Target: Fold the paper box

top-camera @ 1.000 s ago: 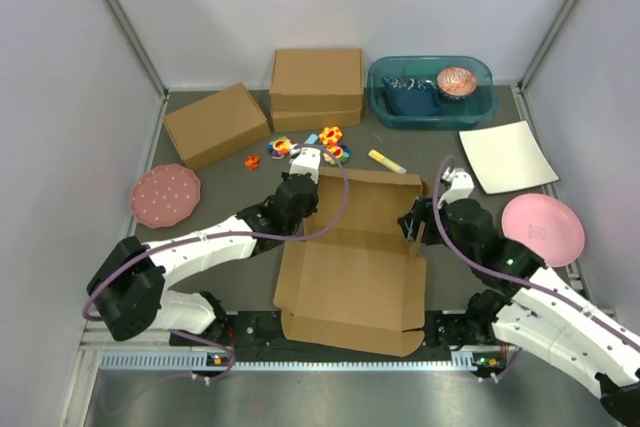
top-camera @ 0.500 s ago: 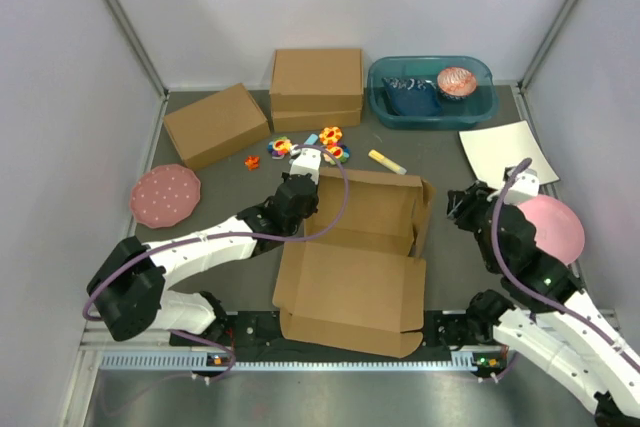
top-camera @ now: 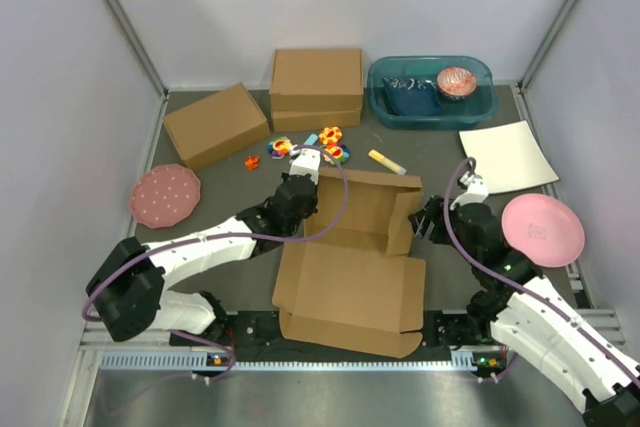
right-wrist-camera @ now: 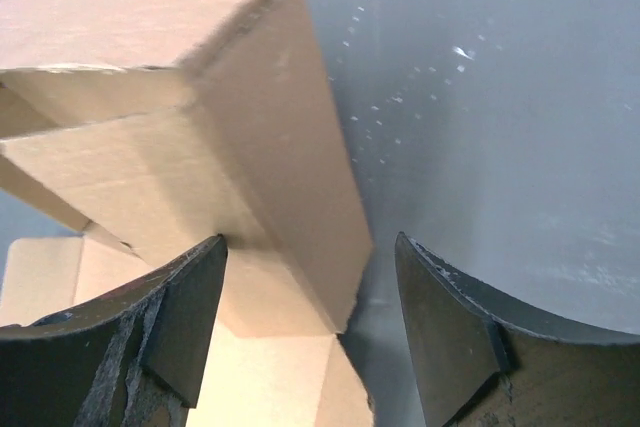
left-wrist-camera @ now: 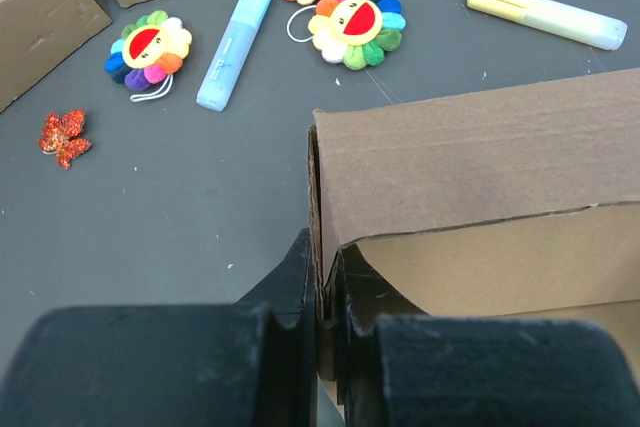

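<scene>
The left gripper [left-wrist-camera: 322, 292] is pinched shut on the upright left wall of the paper box [top-camera: 350, 282], probably to hold that corner up. The box is a plain brown corrugated cardboard mailer, lying half formed on the dark grey table [top-camera: 440, 162]. The right gripper [right-wrist-camera: 308, 252] hangs spread wide at the box's right side wall, both jaws outside the leaning flap without clamping it, apparently placed to press it upright. Just beyond the box lie three rainbow plush flowers [left-wrist-camera: 355, 22], one pale blue marker [left-wrist-camera: 232, 42], one yellow marker [left-wrist-camera: 545, 13] and one small red glittery trinket [left-wrist-camera: 63, 135]. Farther beyond it stand three closed brown cardboard boxes [top-camera: 316, 87] and one teal plastic tub [top-camera: 430, 119]. Two round pink plates [top-camera: 165, 195] flank the box, one on each side.
</scene>
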Robot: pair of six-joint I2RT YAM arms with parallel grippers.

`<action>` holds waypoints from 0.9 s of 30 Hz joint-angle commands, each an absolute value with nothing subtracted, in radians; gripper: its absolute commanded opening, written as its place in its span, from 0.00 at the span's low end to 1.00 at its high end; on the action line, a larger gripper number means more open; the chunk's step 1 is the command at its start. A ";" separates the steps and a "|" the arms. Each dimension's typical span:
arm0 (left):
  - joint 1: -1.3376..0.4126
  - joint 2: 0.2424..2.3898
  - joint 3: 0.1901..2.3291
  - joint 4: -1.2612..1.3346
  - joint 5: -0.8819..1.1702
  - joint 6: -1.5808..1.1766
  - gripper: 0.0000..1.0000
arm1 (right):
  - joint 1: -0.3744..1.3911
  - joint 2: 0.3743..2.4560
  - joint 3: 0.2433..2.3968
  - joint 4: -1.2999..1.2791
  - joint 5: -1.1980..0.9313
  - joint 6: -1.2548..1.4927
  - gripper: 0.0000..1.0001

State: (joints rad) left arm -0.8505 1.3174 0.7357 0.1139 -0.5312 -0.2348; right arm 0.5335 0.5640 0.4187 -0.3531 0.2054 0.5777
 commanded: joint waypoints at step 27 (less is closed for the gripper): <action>-0.853 1.316 0.695 0.075 -0.468 -0.241 0.00 | 0.642 0.871 0.462 -0.091 0.471 0.400 0.11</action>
